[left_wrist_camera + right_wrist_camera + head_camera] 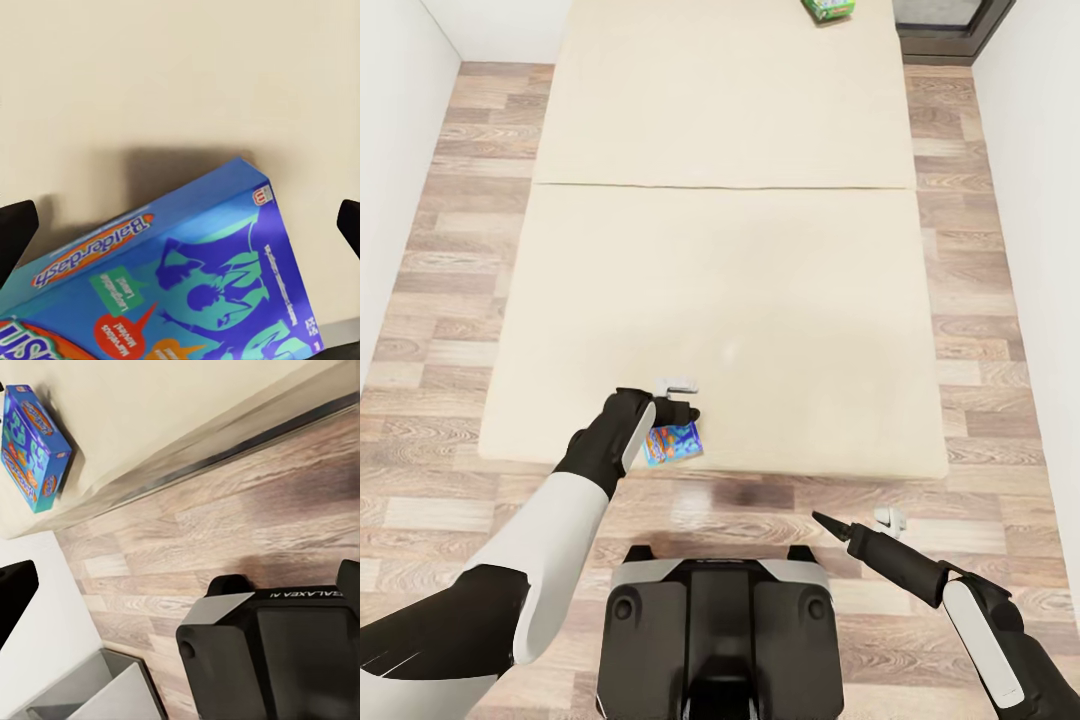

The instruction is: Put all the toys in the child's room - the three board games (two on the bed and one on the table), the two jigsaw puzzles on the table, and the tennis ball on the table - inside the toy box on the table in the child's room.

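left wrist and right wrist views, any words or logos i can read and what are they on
"Balderdash": on the side of the blue board game box, in an orange oval.
"GALAXEA": on the robot's dark base, seen reversed in the right wrist view.
Smaller print on the blue box, in the green and red patches and along its edge: too small to read.
Green box at the bed's far end: print too small to read.

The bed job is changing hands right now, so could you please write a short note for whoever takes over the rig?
Left gripper: open, fingers either side of the blue board game at the bed's near edge; not closed on it.
Right gripper: over the floor beside the robot's base; the pictures do not settle whether it is open or shut.
Second board game: at the far end of the bed, by the window.
Done: nothing shown as packed yet.
Left: grasp the blue game, fetch the far one, carry both to the toy box, then handle the table's toys.
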`<state>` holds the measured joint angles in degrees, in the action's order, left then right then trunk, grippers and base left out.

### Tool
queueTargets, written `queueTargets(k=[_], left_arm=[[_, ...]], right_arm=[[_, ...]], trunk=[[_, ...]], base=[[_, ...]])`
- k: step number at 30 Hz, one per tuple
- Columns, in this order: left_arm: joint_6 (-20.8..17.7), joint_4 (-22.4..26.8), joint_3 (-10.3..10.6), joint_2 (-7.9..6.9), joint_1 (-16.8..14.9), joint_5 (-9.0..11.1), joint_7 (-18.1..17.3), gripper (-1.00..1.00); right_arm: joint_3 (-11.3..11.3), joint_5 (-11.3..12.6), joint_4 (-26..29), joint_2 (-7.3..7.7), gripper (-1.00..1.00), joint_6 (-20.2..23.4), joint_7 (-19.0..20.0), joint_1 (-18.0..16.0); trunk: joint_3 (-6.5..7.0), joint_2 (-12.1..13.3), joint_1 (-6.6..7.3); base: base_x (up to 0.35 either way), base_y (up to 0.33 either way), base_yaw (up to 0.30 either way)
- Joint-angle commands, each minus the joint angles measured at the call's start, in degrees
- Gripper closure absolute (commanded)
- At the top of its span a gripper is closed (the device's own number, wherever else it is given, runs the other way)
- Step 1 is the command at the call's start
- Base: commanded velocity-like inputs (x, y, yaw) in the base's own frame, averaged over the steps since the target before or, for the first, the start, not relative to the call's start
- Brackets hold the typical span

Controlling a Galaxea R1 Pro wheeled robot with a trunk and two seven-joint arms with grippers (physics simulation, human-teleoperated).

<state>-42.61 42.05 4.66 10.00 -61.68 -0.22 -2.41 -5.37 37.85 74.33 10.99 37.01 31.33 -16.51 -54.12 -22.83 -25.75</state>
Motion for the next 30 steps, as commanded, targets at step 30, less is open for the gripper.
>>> queueTargets(k=[30], left_arm=[[-0.3,2.68,0.17,0.0,-0.01,0.05,-0.6,-1.0]], right_arm=[[-0.07,0.21,-0.11,-0.05,-1.0,-0.08,0.09,0.02]], trunk=[[-1.17,-0.09,-0.03]], base=[[0.0,0.0,0.0]])
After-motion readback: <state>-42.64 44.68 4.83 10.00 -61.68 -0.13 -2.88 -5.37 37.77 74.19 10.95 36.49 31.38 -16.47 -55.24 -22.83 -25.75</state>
